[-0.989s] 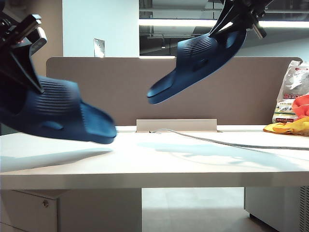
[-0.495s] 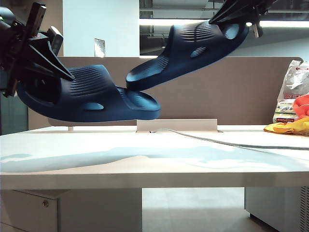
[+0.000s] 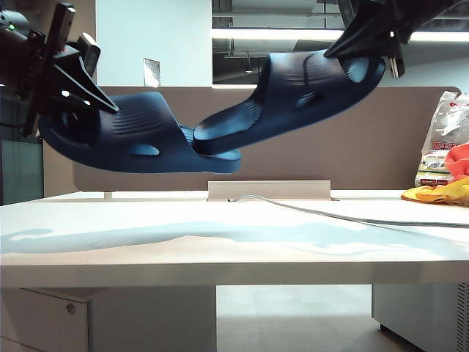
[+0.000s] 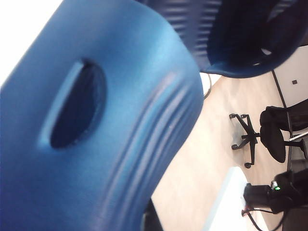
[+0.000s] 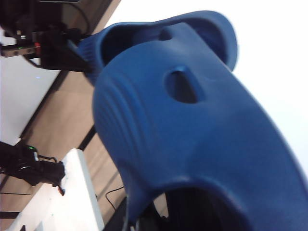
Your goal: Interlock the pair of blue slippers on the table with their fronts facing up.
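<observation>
Slippers (image 3: 220, 125) now overlap toe-to-toe in midair, brought together; left gripper (image 3: 77, 92) and right gripper (image 3: 366, 40) each clamp one.

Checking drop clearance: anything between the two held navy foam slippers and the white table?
Nothing: exterior view shows bare air under both navy foam slippers down to white table.

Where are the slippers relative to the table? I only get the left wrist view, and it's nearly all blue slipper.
Observer: Both are in the air above the table. The left gripper, at the exterior view's left, has its jaws shut on the left slipper.
Operator: And the other one?
Observer: The right slipper hangs higher, from the right gripper at upper right.
Operator: Are they meeting?
Observer: Its free end tilts down and overlaps the left slipper's free end; I cannot confirm contact.
</observation>
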Action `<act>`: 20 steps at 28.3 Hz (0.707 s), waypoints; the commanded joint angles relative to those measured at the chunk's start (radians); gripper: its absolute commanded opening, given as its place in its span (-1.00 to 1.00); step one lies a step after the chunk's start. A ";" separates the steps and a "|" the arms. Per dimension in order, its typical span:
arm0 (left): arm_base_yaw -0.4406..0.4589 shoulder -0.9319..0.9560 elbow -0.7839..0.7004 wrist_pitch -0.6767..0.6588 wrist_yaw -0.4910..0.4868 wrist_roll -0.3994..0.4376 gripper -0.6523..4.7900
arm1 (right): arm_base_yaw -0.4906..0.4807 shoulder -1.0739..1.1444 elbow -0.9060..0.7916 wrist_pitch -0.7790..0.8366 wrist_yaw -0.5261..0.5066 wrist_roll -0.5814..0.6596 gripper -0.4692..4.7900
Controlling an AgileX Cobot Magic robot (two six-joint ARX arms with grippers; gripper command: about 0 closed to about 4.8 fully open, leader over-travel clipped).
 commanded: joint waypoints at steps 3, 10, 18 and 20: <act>0.005 0.067 0.025 -0.026 0.018 0.022 -0.78 | 0.001 -0.006 -0.010 0.029 -0.112 -0.026 -0.84; 0.008 0.112 0.028 -0.066 0.148 0.119 -0.78 | 0.001 0.027 -0.010 0.031 -0.093 -0.042 -0.84; 0.046 0.113 0.029 -0.076 0.268 0.154 -0.78 | 0.001 0.090 -0.010 -0.010 -0.126 -0.128 -0.84; 0.047 0.113 0.030 -0.098 0.244 0.172 -0.78 | 0.001 0.092 -0.010 -0.032 -0.083 -0.154 -0.84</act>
